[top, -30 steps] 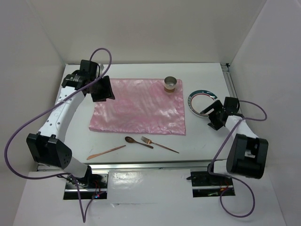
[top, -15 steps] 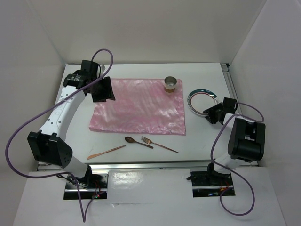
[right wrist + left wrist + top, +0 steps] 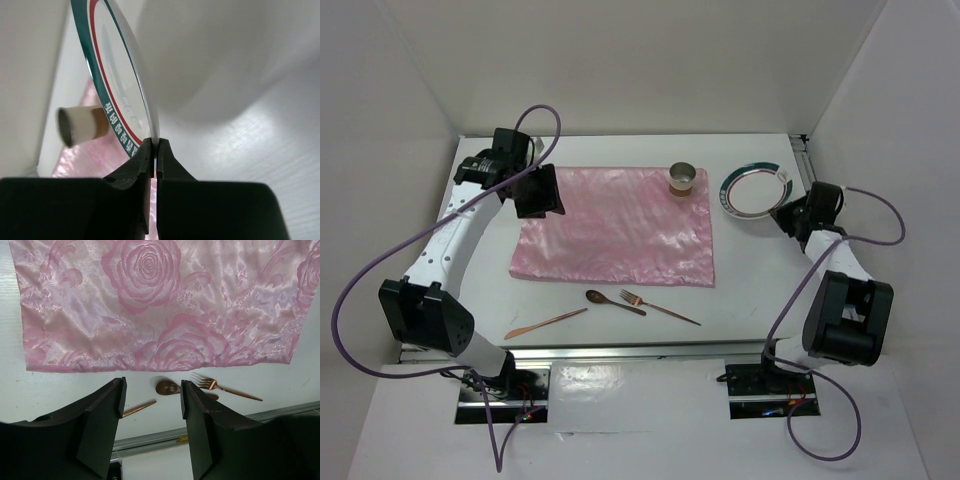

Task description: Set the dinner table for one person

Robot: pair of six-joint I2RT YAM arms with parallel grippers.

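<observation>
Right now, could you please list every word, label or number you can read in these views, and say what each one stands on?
Characters along the rim of the plate, in the right wrist view: seen at a steep angle and blurred, not readable.
cup and pink mat: no writing visible.

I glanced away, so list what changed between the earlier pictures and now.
The right gripper closed on the rim of the plate, which shifted toward the far side. The left gripper, open over the pink mat, the cup and the cutlery stayed put.
</observation>
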